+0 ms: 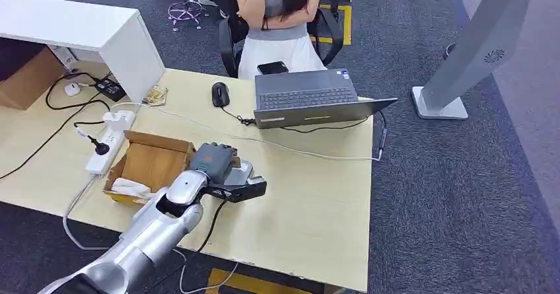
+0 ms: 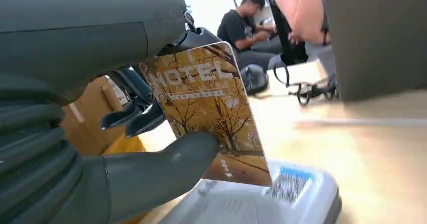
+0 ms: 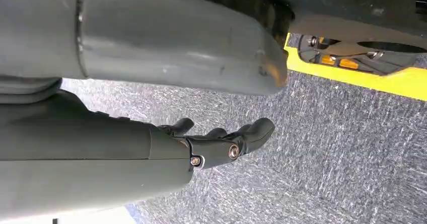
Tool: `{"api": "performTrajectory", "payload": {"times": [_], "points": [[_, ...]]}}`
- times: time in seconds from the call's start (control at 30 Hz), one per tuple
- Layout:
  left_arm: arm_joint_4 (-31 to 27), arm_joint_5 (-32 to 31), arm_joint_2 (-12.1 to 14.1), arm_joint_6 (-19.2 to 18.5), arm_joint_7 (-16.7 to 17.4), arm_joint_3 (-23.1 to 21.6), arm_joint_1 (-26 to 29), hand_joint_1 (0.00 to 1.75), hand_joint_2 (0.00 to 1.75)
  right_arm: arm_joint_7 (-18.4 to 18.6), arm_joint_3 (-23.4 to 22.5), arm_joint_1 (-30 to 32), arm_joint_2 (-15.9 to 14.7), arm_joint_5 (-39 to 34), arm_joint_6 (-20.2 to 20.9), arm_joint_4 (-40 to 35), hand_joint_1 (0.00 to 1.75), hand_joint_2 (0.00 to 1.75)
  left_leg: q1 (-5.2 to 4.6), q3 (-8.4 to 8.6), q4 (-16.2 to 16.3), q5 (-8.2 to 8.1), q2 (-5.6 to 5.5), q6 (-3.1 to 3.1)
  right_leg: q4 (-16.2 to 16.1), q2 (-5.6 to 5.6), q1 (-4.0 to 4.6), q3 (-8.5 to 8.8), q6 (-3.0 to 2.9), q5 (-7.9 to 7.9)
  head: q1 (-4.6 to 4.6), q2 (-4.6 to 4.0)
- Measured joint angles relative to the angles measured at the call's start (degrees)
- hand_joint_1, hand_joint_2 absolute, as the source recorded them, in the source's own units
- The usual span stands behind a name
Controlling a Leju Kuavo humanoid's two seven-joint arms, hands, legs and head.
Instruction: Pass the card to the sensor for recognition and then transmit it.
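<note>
The left hand pinches the card between its thick thumb and darker fingers, holding it nearly upright just above the pale grey sensor, which lies on the light wooden table. In the head view that hand is over the sensor, just beside an open cardboard box. Farther back stand a laptop, a white power strip and a black mouse, with a seated person behind the table. The card is golden, printed with bare trees and the word HOTEL. The right hand hangs over grey carpet, holding nothing, fingers loosely apart.
</note>
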Motion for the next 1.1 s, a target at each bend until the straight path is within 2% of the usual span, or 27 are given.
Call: {"api": "performTrajectory", "payload": {"times": [0.1,0.23,0.33,0.43,0.5,0.67,1.1], "points": [[-1.60,0.81,0.15,1.68,0.15,0.42,-1.08,1.75,1.75,-0.11,0.00,0.00,0.02,0.28,0.24,0.00,0.00,0.00,0.00,-0.01,0.00,0.00,0.00,0.00,0.01,0.00,0.00,0.00,-0.01,0.01,0.00,0.00],[-4.90,0.92,0.85,7.48,-0.33,2.10,-3.72,1.75,1.75,-0.15,0.00,-0.01,0.02,1.44,0.85,0.00,0.00,0.00,0.01,-0.02,0.00,0.00,0.00,0.00,0.01,0.00,0.00,0.00,-0.01,0.00,0.00,0.00],[-6.03,0.17,1.51,9.05,-0.31,3.96,-6.38,1.75,1.75,-0.46,0.00,-0.01,0.00,2.27,1.53,0.00,0.00,0.00,0.02,-0.02,0.00,0.00,0.00,0.00,0.02,0.00,0.02,-0.01,-0.01,0.00,0.00,0.00],[-6.10,-0.35,1.99,9.00,-0.09,5.90,-9.20,1.75,1.75,-0.68,0.00,-0.03,0.00,2.60,1.79,0.00,0.00,0.00,0.03,0.00,0.00,0.00,0.02,0.00,0.02,0.01,0.02,-0.01,-0.01,0.01,-0.02,0.00],[-5.44,-1.71,2.60,8.37,1.51,6.69,-11.86,1.75,1.75,-0.68,0.09,-0.04,0.00,3.43,2.34,0.00,0.00,0.00,0.06,-0.04,0.00,0.04,-0.03,-0.02,0.02,-0.05,0.05,-0.03,-0.01,0.01,0.02,0.00],[1.24,-2.80,3.80,8.70,0.94,8.31,-21.22,1.75,1.75,-0.68,0.22,-0.21,-0.02,4.28,2.91,0.00,0.00,0.00,0.05,-0.03,0.00,0.08,0.07,-0.05,0.05,0.05,0.03,-0.03,-0.08,0.08,0.00,0.00],[5.90,-3.89,4.15,8.57,1.61,8.59,-24.39,1.75,1.75,-0.66,0.31,-0.26,-0.02,4.55,3.19,0.00,0.00,0.00,0.05,-0.07,0.00,0.09,-0.02,-0.06,0.03,-0.05,0.04,-0.05,-0.09,0.07,0.00,0.00]]}}
